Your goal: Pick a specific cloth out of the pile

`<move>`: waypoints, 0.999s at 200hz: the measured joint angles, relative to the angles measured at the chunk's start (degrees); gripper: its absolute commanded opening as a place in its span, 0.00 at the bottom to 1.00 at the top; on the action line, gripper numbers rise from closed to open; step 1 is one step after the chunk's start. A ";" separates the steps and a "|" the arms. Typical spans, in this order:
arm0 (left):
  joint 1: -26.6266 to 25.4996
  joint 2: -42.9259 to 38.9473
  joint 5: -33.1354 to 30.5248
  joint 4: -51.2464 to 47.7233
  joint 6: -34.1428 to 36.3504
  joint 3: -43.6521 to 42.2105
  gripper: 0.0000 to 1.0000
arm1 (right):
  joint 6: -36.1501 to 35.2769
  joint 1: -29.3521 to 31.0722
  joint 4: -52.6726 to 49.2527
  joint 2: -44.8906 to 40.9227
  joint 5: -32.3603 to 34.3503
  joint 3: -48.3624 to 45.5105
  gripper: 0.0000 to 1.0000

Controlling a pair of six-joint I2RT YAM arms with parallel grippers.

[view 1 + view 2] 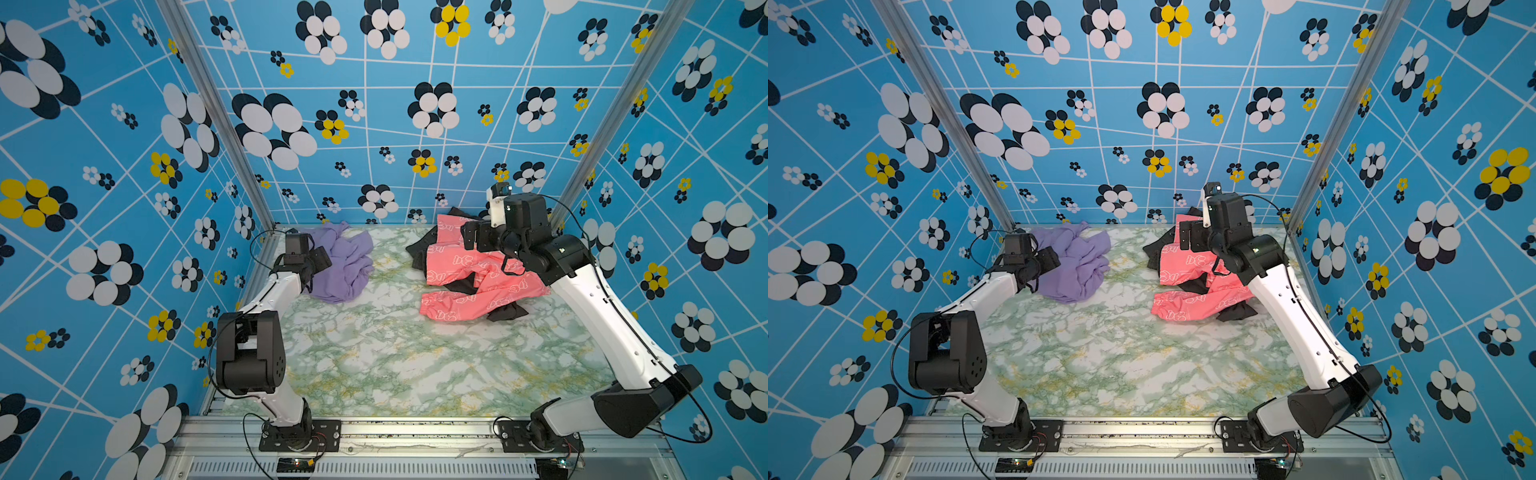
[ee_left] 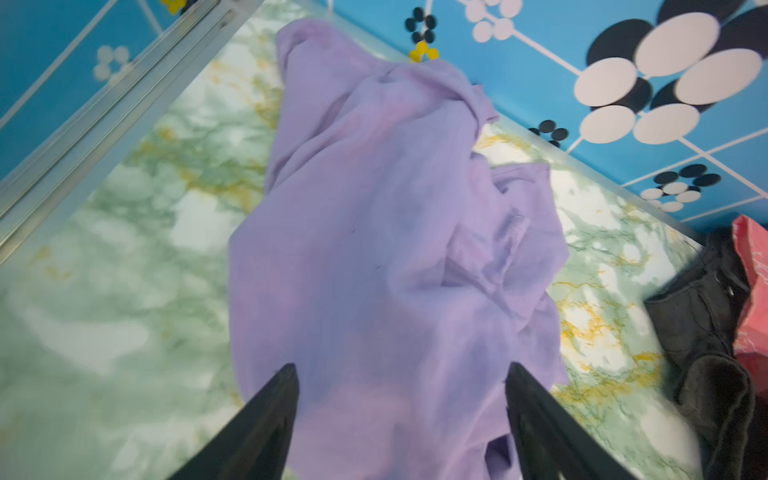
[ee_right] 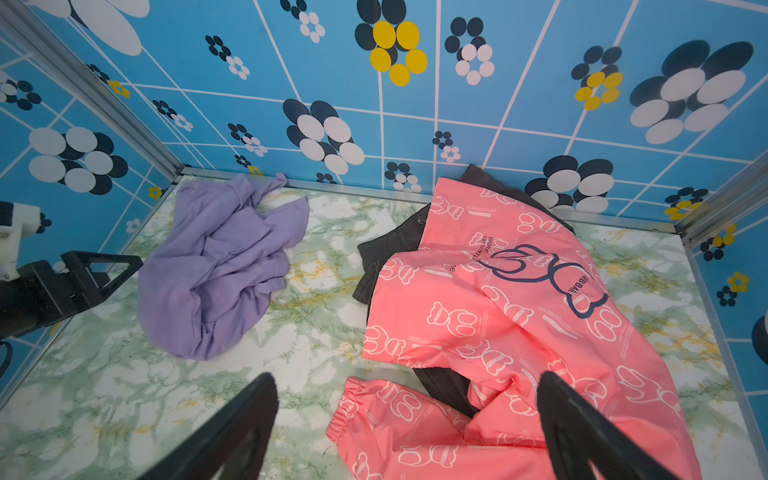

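The left fingers [image 2: 270, 415] were spread apart and gripped nothing. Their bases were cut off at the lower edge of the left wrist view. The cloth [image 2: 386, 249], plain purple and crumpled, lay on the tabletop [image 2: 124, 291] just past them. I could not tell if the tips touched it. In both top views the cloth sat at the upper left of the tabletop, by the blue flower wall [image 1: 415, 83], and the left arm [image 1: 270, 286] hid part of its left side.

The right fingers [image 3: 241, 428] were wide apart and empty too, above the pile [image 3: 498, 311], which sat well apart from the cloth, toward the right. The black fabric [image 3: 382, 257] was mostly hidden under the pink garment [image 3: 457, 345]. In both top views the right arm [image 1: 582, 291] covered part of the pile.

The pink garment had white bear shapes and one big dark bear outline. The small words on it were sideways and too tiny to read.
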 measured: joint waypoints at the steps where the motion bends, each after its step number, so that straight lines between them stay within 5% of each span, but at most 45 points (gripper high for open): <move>1: 0.02 -0.22 0.04 0.02 0.15 -0.13 0.95 | 0.00 0.00 0.00 0.00 -0.04 0.00 0.99; 82: -0.04 -18.78 -6.43 10.21 10.08 -7.85 0.99 | 1.01 -3.87 1.42 0.17 -2.16 -5.01 0.99; 200: -0.04 -13.73 -6.95 30.36 16.11 -29.07 0.99 | -0.44 -23.15 27.10 -9.75 3.85 -47.10 0.99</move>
